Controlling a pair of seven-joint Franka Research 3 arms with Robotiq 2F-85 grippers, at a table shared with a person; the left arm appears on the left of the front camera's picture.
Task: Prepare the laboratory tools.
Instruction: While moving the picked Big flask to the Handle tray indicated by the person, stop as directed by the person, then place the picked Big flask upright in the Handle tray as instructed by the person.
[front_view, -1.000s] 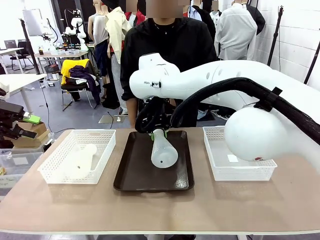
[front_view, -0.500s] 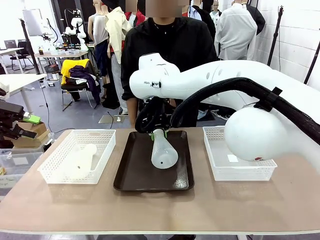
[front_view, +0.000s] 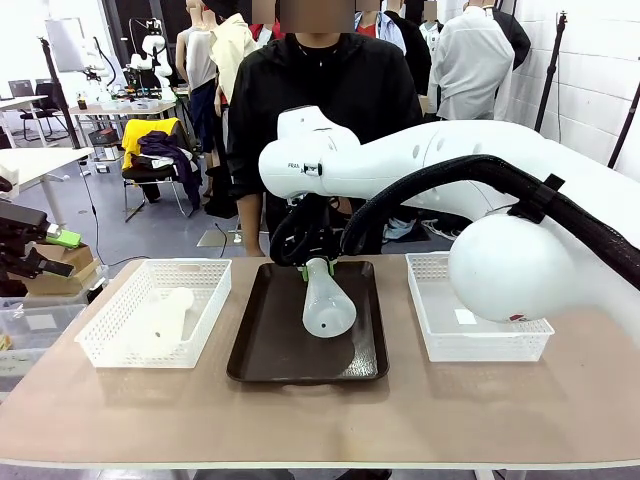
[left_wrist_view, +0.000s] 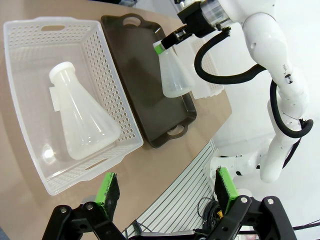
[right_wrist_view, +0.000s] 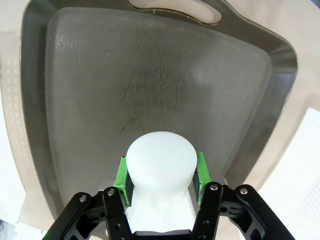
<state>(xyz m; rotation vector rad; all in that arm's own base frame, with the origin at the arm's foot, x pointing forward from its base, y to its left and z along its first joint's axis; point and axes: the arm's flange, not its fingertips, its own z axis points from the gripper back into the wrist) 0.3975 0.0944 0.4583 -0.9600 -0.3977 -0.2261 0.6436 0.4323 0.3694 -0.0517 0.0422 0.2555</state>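
Here our right jaws clench one flask (front_view: 326, 305) over the tray (front_view: 262, 350); the left wrist view adds released left jaws off to the left of a basketed flask (left_wrist_view: 80, 117).

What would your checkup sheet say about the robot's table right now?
Surface: tan table; dark tray between left basket and right basket.
Job's things: lying flask in the left basket; held flask tilted over the tray.
Clutter: nothing seen.
Grippers: right gripper shut on the held flask's neck; left gripper open, high above the table.
Cables: black hose along the right arm.
Surroundings: person standing at the far side.
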